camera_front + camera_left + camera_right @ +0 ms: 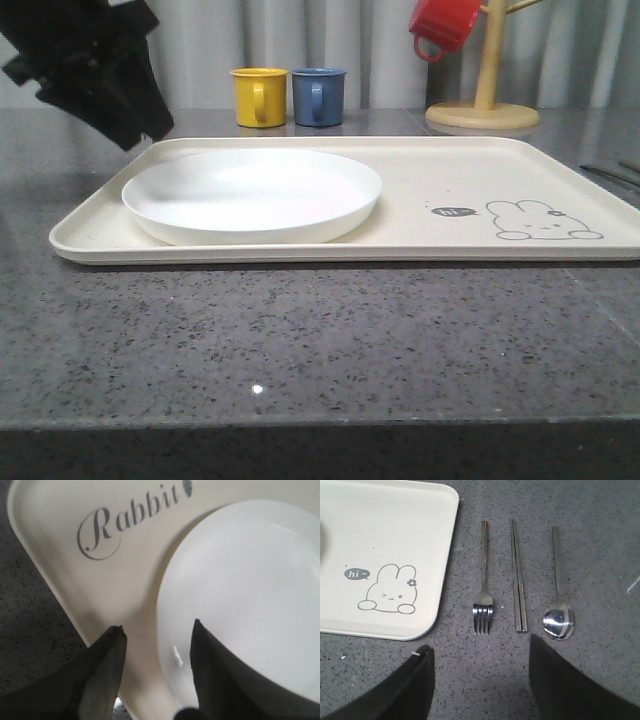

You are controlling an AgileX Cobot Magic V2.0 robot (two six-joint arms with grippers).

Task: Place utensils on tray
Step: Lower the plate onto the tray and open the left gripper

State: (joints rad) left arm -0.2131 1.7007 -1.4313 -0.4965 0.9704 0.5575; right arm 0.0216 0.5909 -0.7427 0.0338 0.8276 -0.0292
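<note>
**Three utensils off the tray**

Nearest me, the fork point(483, 587), chopsticks point(518, 577) and spoon point(558, 595) lie side by side on the grey table point(300, 340), just beside the tray point(395, 530). My right gripper point(480, 680) hangs released above them. I read "hi~" and "Rabbit" on the tray. My left gripper point(156, 640) gapes empty over the plate point(250, 590).
</note>
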